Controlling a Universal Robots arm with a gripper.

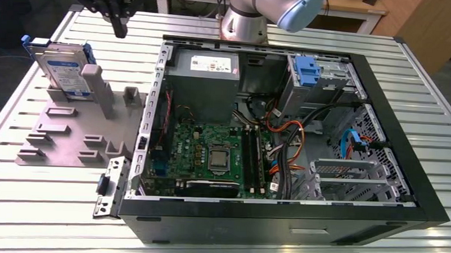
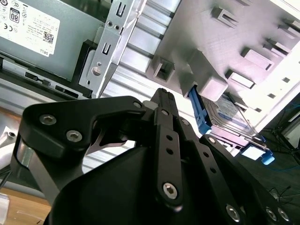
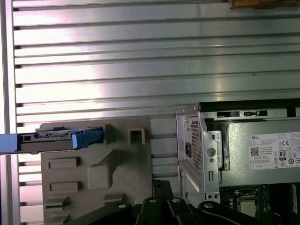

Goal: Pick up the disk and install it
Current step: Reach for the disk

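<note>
Slatted metal table (image 1: 50,210) under everything.

Exterior view, I log:
- open computer case (image 1: 405,138) lying on side
- grey fixture (image 1: 68,126) at exterior view's left of case
- disk (image 1: 62,67) standing on edge in fixture, blue carrier around it
- gripper (image 1: 120,27) above disk, near, not touching; pressed together

Second wrist view: gripper (image 2: 161,96) in foreground, disk (image 2: 229,112) beyond, seated in fixture (image 2: 197,37).

First wrist view: disk (image 3: 56,138) edge-on in fixture (image 3: 126,159); gripper (image 3: 159,185) apart from it.
</note>
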